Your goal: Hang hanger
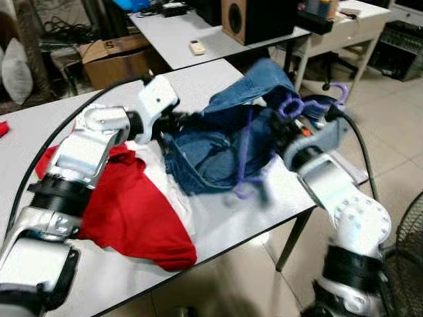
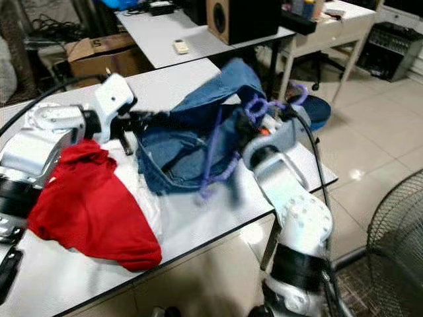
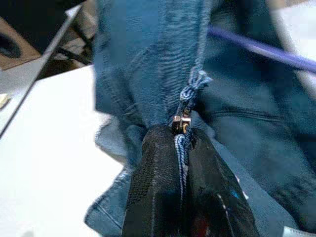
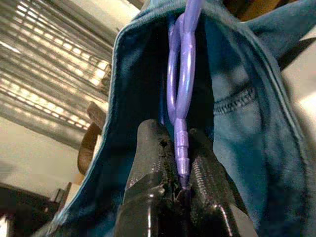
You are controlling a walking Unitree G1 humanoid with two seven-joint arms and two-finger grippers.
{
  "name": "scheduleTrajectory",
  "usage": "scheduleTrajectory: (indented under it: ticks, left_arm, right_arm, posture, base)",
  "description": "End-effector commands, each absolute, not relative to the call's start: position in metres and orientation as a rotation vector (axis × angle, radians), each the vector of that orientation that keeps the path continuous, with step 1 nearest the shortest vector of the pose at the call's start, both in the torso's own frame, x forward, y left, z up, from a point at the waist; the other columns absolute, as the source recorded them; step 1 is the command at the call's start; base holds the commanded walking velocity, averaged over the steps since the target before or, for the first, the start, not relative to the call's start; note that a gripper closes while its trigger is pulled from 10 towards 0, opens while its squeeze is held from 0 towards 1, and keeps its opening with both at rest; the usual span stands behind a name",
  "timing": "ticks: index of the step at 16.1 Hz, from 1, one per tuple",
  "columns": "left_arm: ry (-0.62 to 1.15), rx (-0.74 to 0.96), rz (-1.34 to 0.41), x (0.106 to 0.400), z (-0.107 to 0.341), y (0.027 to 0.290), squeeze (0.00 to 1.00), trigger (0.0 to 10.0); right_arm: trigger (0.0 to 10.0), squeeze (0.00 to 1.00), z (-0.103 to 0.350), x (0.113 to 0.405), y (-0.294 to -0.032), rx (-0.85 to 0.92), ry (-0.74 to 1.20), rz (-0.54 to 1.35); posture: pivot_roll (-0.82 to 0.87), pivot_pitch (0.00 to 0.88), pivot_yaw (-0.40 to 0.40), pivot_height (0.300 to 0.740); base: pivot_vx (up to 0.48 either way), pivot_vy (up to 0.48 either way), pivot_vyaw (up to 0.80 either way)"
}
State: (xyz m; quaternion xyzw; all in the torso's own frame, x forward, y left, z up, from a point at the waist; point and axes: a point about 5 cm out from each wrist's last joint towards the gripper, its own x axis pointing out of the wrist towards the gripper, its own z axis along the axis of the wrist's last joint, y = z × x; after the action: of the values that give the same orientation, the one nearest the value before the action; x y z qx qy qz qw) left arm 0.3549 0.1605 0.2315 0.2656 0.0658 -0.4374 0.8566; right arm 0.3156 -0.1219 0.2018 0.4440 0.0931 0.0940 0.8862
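Note:
A blue denim garment (image 1: 218, 142) lies bunched on the white table (image 1: 218, 228), with a purple plastic hanger (image 1: 248, 148) pushed inside it; the hanger's hook (image 1: 340, 92) sticks out at the right. My left gripper (image 3: 180, 143) is shut on the denim's edge by a metal button and frayed threads. My right gripper (image 4: 180, 148) is shut on the purple hanger (image 4: 182, 94) inside the garment, near its neck. In the eye views the right wrist (image 1: 317, 142) sits at the garment's right side, and the left wrist (image 1: 155, 105) at its left.
A red cloth (image 1: 129, 205) over a white one lies on the table at my left. A second table (image 1: 178, 33) behind holds a speaker (image 1: 254, 20) and a remote. A cardboard box (image 1: 112, 56) stands on the floor. A fan grille (image 2: 396, 244) is at the right.

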Motion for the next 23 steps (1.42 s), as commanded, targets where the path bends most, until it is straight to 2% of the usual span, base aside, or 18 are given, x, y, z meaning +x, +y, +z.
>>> scheduleTrajectory:
  ticks: [1, 6, 9, 14, 18, 20, 22, 23]
  left_arm:
    - [0.159, 0.558, -0.946, 0.349, 0.231, 0.163, 0.00, 0.0]
    - [0.071, 0.291, -1.062, 0.333, 0.257, 0.140, 0.00, 0.0]
    - [0.040, 0.060, -1.228, 0.318, 0.276, 0.116, 0.00, 0.0]
    - [0.056, -0.217, -1.295, 0.318, 0.295, 0.091, 0.00, 0.0]
    - [-0.051, -0.418, -1.194, 0.340, 0.333, 0.084, 0.00, 0.0]
    - [-0.090, -0.464, -1.139, 0.349, 0.347, 0.083, 0.00, 0.0]
    - [-0.160, -0.454, -0.967, 0.371, 0.365, 0.088, 0.00, 0.0]
    - [-0.160, -0.454, -0.967, 0.371, 0.365, 0.088, 0.00, 0.0]
  right_arm:
    - [10.0, 0.00, 0.202, 0.324, -0.131, 0.949, 0.150, 0.154]
    - [10.0, 0.00, 0.189, 0.349, -0.126, 0.975, 0.164, 0.151]
    - [10.0, 0.00, 0.183, 0.370, -0.124, 1.010, 0.128, 0.103]
    - [10.0, 0.00, 0.169, 0.389, -0.110, 1.048, 0.141, 0.041]
    - [10.0, 0.00, 0.152, 0.385, -0.086, 0.892, 0.233, 0.081]
    - [10.0, 0.00, 0.143, 0.381, -0.082, 0.879, 0.263, 0.087]
    - [10.0, 0.00, 0.134, 0.369, -0.085, 0.869, 0.303, 0.108]
    - [10.0, 0.00, 0.134, 0.369, -0.085, 0.869, 0.303, 0.108]
  posture:
    - [-0.10, 0.000, 0.030, 0.740]
    - [-0.08, 0.000, -0.003, 0.740]
    - [-0.08, 0.000, 0.010, 0.740]
    - [-0.07, 0.000, 0.022, 0.740]
    - [-0.07, 0.000, 0.034, 0.740]
    - [-0.07, 0.000, 0.039, 0.740]
    - [-0.08, 0.000, 0.057, 0.740]
    - [-0.08, 0.000, 0.057, 0.740]
  base:
    - [0.000, 0.000, 0.00]
    - [0.000, 0.000, 0.00]
    - [0.000, 0.000, 0.00]
    - [0.000, 0.000, 0.00]
    - [0.000, 0.000, 0.00]
    - [0.000, 0.000, 0.00]
    - [0.000, 0.000, 0.00]
    - [0.000, 0.000, 0.00]
